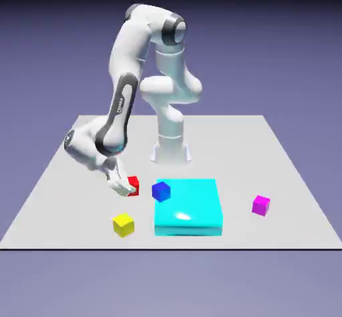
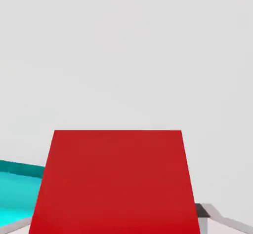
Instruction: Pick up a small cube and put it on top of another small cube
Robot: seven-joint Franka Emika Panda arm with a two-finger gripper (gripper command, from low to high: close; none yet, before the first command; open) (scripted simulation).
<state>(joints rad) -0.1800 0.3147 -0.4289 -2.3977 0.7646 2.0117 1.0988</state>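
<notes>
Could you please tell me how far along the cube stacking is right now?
Done: the gripper has reached the red cube and shut on it. In hand: the cube, large in the hand view, still low at the table. Left: lift it and stack it on another small cube.

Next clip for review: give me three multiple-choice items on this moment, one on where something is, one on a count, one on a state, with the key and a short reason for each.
1. Where does the blue cube stand?
A. on top of the yellow cube
B. at the cyan block's corner toward the red cube
C. at the table's far edge

2. How many small cubes are in the exterior view?
A. two
B. four
C. six

3. What is the claw doing?
A. shut on the red cube
B. open above the magenta cube
C. shut on nothing, raised high

Key: 1 B, the blue cube sits by that corner; 2 B, red, blue, yellow and magenta; 3 A, red fills the hand view between the fingers.
</notes>
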